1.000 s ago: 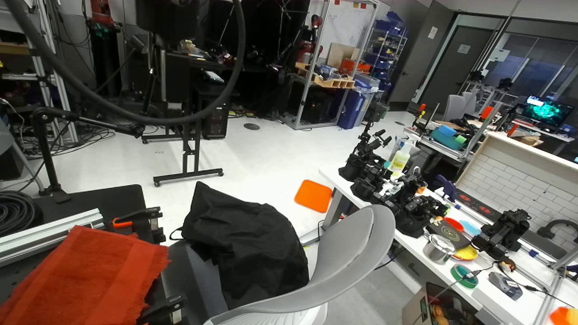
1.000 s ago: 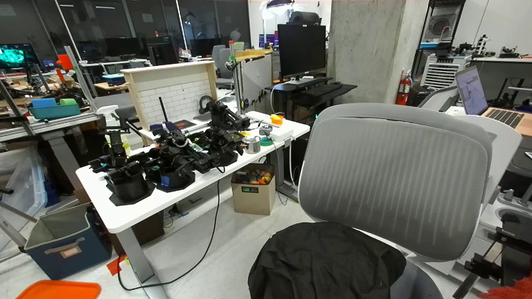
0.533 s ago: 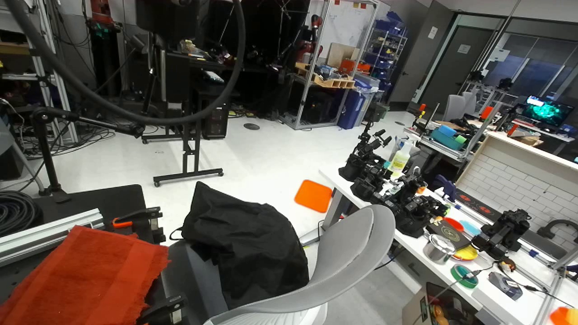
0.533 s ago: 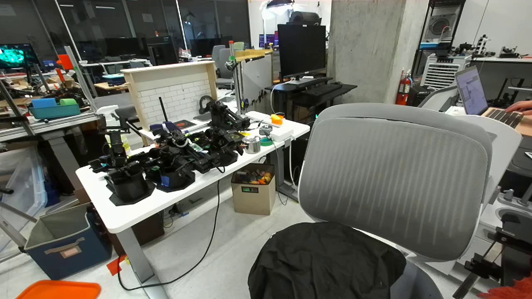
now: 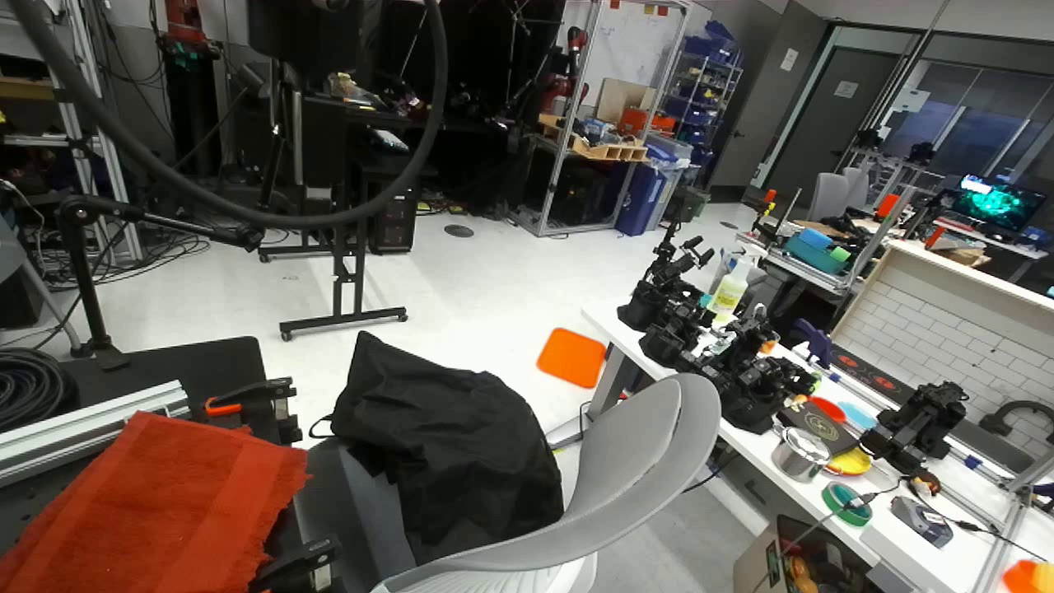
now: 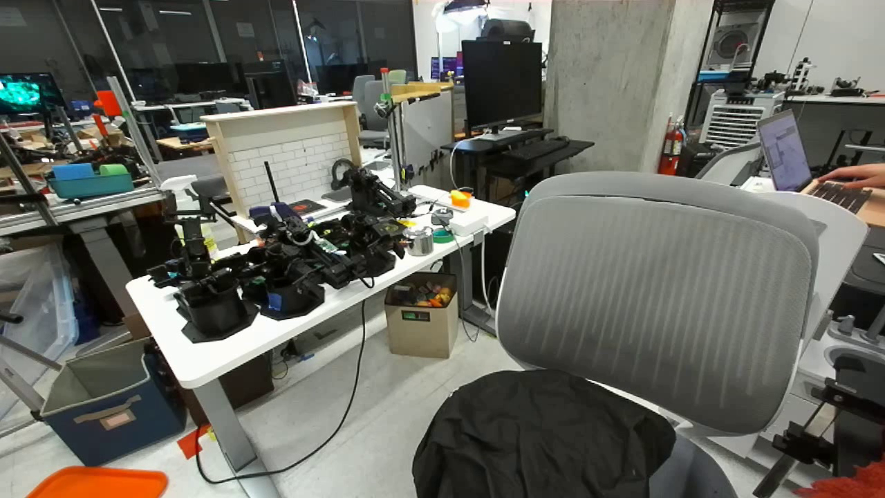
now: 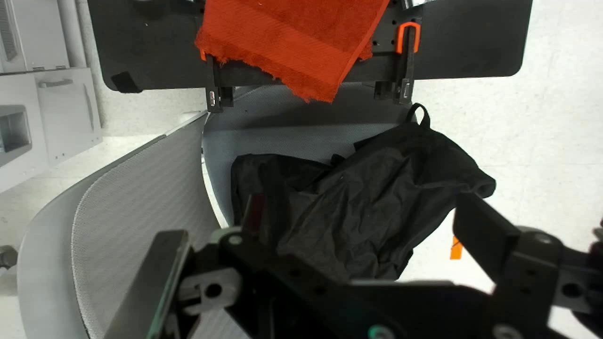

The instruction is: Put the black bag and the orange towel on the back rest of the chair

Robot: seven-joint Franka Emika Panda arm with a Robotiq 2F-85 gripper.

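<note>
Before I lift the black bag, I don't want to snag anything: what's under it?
The black bag lies on the grey chair seat, which shows in part beside it. What is directly beneath is covered, so I cannot tell whether anything else lies there.

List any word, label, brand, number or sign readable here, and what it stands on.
No text can be read.
Papers on the grey doors: too small.
Bottle: any print blurred.
Black square with gold emblem: too small.
Pale label on the blue bin: blurred.
Dark label on the tan box: too small.
Laptop screen: too small.
Bag, towel, back rest: no text shows.
</note>
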